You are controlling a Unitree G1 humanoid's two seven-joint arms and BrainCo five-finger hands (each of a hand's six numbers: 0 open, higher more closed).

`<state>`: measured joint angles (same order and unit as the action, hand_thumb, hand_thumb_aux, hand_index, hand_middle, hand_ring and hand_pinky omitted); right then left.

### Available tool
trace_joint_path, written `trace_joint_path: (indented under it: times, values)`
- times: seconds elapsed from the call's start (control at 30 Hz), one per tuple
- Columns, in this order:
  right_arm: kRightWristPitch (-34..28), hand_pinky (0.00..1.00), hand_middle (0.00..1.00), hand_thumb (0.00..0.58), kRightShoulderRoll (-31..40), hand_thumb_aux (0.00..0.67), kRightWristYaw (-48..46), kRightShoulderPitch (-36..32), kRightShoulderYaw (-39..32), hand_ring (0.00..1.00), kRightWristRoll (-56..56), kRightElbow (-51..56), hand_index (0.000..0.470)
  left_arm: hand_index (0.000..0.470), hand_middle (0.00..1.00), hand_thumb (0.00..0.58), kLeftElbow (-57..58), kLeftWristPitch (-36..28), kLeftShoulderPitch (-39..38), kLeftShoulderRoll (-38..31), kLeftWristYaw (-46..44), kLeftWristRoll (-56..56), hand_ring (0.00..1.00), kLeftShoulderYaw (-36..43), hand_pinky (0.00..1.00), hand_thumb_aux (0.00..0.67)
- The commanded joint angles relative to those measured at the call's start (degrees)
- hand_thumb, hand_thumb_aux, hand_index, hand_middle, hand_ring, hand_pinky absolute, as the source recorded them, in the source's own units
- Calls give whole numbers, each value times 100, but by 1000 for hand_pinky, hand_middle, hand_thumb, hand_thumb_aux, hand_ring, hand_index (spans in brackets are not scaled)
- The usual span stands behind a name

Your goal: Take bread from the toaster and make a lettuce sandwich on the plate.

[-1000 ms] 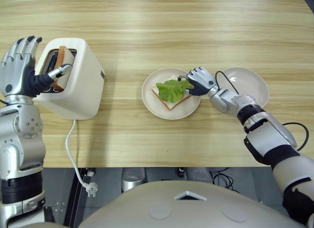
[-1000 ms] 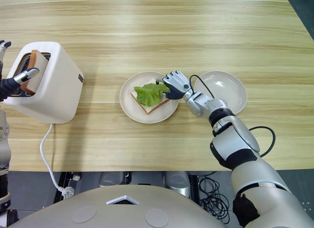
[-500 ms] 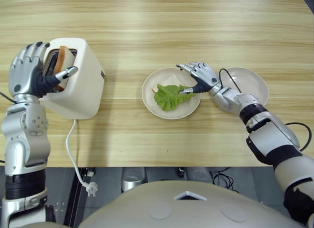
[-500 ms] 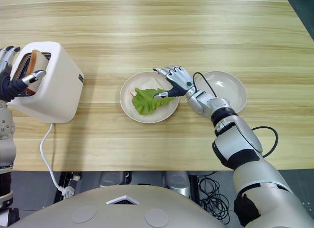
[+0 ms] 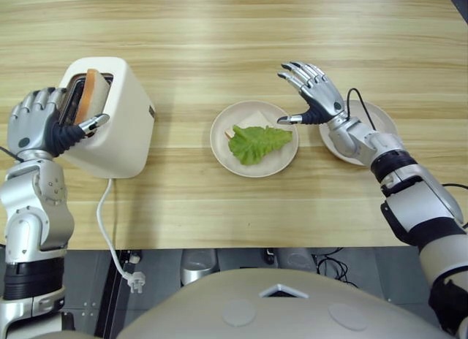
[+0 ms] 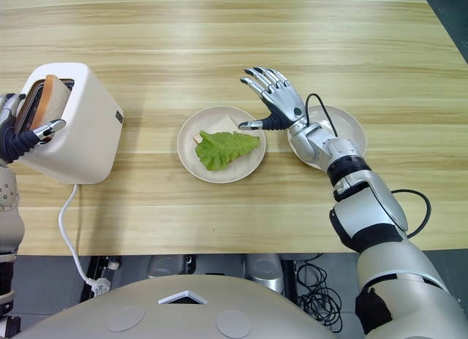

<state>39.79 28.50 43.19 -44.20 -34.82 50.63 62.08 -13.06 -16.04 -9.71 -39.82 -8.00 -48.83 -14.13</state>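
Observation:
A white toaster (image 5: 121, 123) stands at the table's left with one slice of bread (image 5: 93, 90) sticking up from its slot. My left hand (image 5: 44, 123) is against the toaster's left side, fingers open, thumb lying on the toaster's top just short of the slice. On the round plate (image 5: 219, 145) lies another slice (image 5: 247, 121) with a green lettuce leaf (image 5: 257, 142) over it. Just right of the plate, my right hand (image 5: 313, 98) hovers open and holds nothing.
A shallow white bowl (image 5: 384, 120) sits right of the plate, partly under my right wrist. The toaster's white cord (image 5: 110, 222) runs over the table's near edge. Bare wooden tabletop stretches across the far side.
My right hand has let go of the lettuce, which now lies flat on the bread, and has lifted away to the right, fingers spread. My left hand has dropped lower beside the toaster.

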Motion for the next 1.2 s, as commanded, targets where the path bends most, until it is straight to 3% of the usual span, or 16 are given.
trace_joint_path:
  times: [0.03,0.6,0.63,0.67,0.7,1.03,1.2]
  values:
    - [0,0,0,0,44,0,36,82,83,0,-57,-93,0,460,0,580,121,-6,-19,-106,-100,-16,0,127,0,670]
    - [-105,0,0,0,-171,0,-69,201,-3,0,-27,104,0,460,27,580,137,250,479,48,522,16,27,167,27,670]
    - [-105,0,0,0,-198,0,-115,212,-30,0,-15,135,0,460,298,580,122,233,516,47,590,-3,298,143,298,670]
    - [-107,0,0,0,-224,0,-145,221,-63,0,9,162,0,460,949,580,107,215,559,46,670,-15,949,109,949,670]
    - [-124,0,0,0,-258,0,-179,230,-112,0,51,191,0,460,1000,580,79,187,608,29,764,-52,1000,59,1000,670]
    - [-191,0,0,0,-393,0,-215,232,-250,0,110,270,0,460,1000,580,-322,87,1060,-47,1384,-334,1000,-136,1000,670]
    - [-191,0,0,0,-366,0,-193,247,-254,0,73,263,0,460,1000,580,-771,397,1483,-30,1512,-300,1000,66,1000,670]
